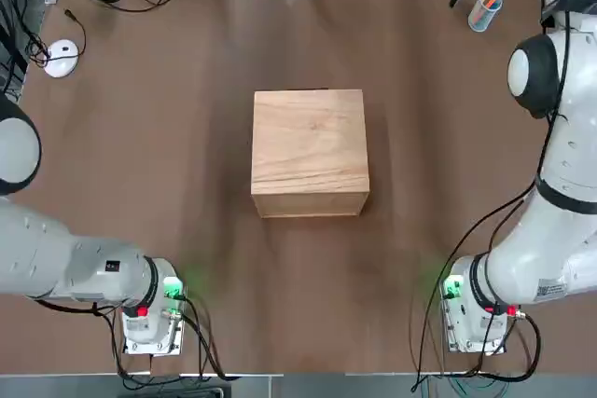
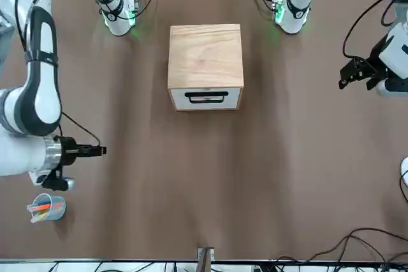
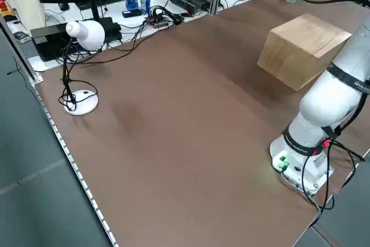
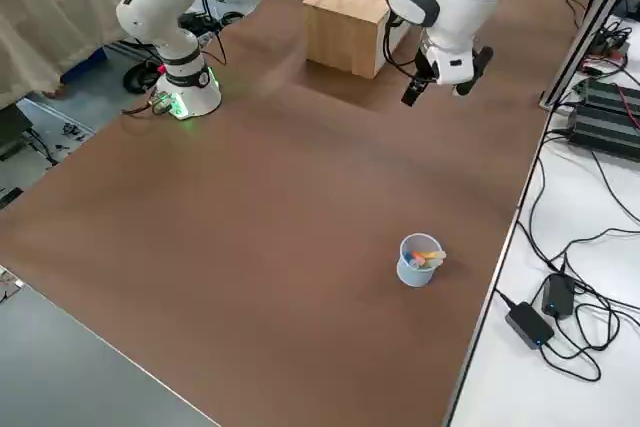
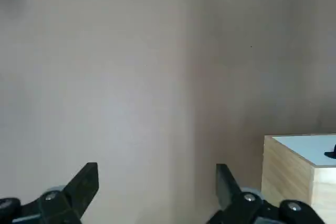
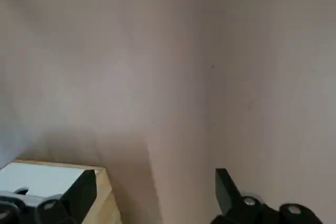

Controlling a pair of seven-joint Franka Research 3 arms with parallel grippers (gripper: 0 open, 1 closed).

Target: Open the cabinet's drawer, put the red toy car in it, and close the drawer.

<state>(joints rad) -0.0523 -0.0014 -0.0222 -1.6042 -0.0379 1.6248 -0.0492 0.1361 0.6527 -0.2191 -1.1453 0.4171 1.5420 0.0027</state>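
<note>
1. The cabinet, one wooden box, stands mid-table, its single drawer closed, dark handle facing away from the arm bases.
2. No red toy car shows in any view.
3. Two arms hover at the far corners: the left gripper and right gripper both spread, holding nothing.
4. One pen cup, one white desk lamp.

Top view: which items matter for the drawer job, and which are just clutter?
Job:
cabinet
drawer, shut
left gripper and right gripper, both open, clear of the cabinet
red toy car: not seen in any view

Lying about:
white desk lamp
cup of pens
</note>
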